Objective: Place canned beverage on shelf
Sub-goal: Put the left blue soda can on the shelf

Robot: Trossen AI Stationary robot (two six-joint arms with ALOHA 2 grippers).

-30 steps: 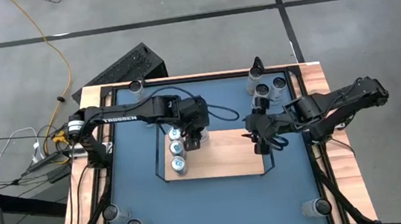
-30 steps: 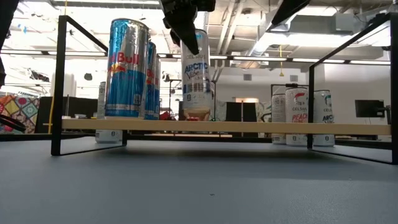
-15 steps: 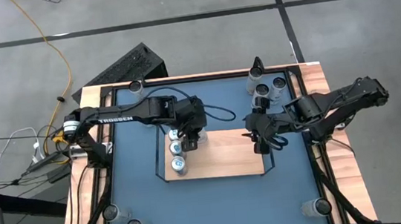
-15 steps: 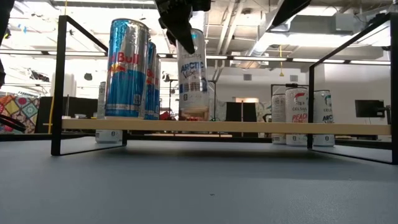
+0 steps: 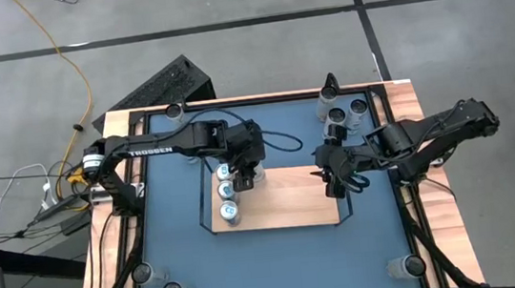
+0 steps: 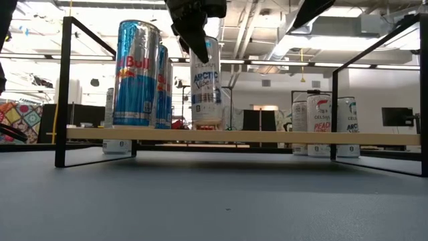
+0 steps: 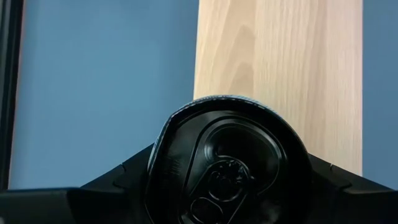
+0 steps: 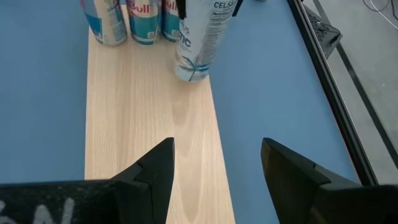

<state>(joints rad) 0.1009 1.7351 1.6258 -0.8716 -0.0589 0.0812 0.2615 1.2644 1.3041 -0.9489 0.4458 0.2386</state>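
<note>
Celsius can [image 6: 206, 84], clamped in your left end effector [image 6: 190, 30], hides its base behind the shelf [image 6: 267, 137] edge; right end effector [image 8: 214, 168] gapes empty.

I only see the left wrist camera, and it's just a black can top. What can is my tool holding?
Observer: The left tool grips a white Celsius can by its top.
Operator: Is it on the shelf yet?
Observer: Its base is right at the shelf board, but I cannot tell if it touches.
Operator: Any other cans there?
Observer: Three Red Bull cans stand in a row beside it.
</note>
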